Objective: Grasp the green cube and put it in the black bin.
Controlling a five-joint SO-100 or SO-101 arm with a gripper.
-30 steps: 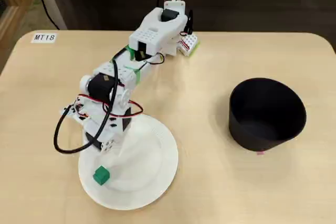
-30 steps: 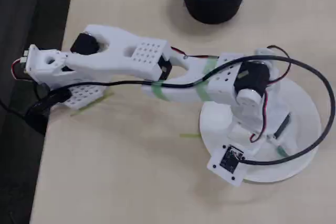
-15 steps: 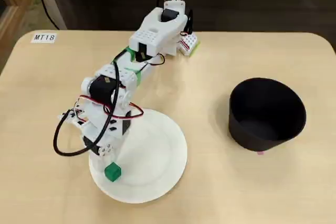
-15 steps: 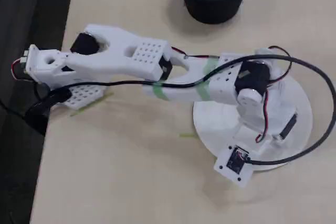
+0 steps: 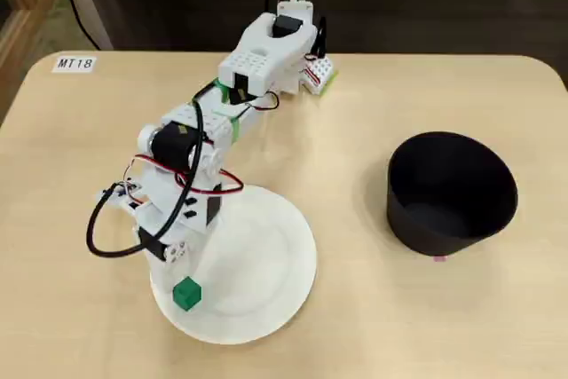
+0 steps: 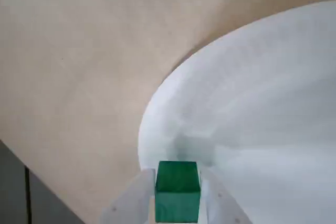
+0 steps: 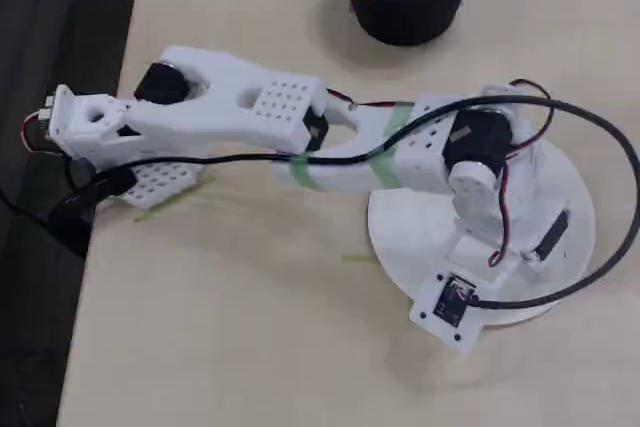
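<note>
Gripper [image 6: 177, 203] pinches green cube [image 6: 178, 190] over plate [image 5: 266, 264]; next I lift, swing to black bin [image 5: 451, 193].

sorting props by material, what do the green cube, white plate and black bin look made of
Green cube: solid and matte with crisp edges and no shine, probably plastic or painted wood.
White plate: thin, dull white with a faintly ribbed rim, likely paper or foam.
Black bin: matte black, smooth tapered wall with no glare, possibly plastic; the look leaves it open.
</note>
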